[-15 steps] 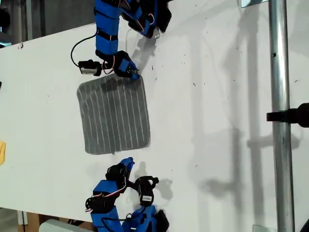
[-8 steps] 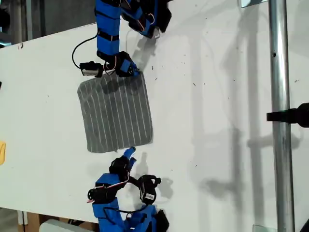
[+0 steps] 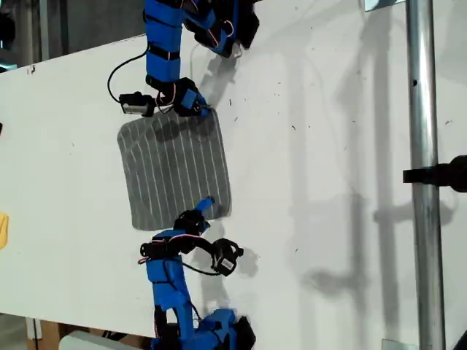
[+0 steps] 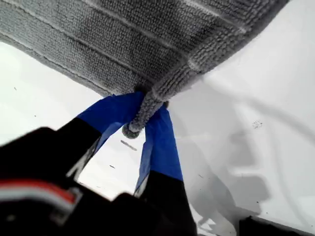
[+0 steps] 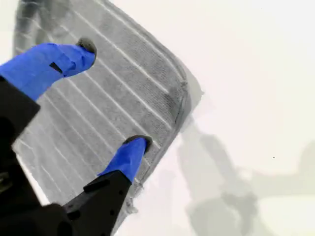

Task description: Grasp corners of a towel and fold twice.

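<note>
My first gripper (image 4: 142, 118) pinches a towel (image 3: 175, 171) corner; my second gripper (image 5: 110, 96), spread wide, must close on its corner

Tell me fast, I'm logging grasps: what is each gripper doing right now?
My first gripper: closed, pinching a corner of the grey white-striped cloth towel.
My second gripper: open over the towel's other corner, holding nothing.
</note>
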{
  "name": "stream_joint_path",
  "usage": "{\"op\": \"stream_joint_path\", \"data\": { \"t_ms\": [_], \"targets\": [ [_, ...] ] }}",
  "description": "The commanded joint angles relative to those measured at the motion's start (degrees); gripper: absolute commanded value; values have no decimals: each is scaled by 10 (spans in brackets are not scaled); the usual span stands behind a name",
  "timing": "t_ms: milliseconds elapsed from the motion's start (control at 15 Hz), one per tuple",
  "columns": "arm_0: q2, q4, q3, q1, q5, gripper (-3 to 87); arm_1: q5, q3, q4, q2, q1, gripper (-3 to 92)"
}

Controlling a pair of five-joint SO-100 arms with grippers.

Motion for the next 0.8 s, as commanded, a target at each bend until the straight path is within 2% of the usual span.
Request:
{"op": "stream_joint_path", "data": {
  "t_ms": [0,200,267,333,400,733],
  "targets": [
    [-54,-29,-41,-1,-27,305,8,-29,4,36,-5,-3],
    [-158,-29,-98,15,-70,243,8,-24,11,64,-2,-3],
    [-182,-22,-117,18,-84,164,8,-23,13,71,1,-3],
    [-190,-20,-120,20,-94,37,8,-22,15,76,2,-3],
    [-193,-15,-120,21,-100,-28,8,-19,15,80,1,-3],
    [-188,2,-141,27,-106,-29,8,-14,14,96,-7,-3]
  ]
}}
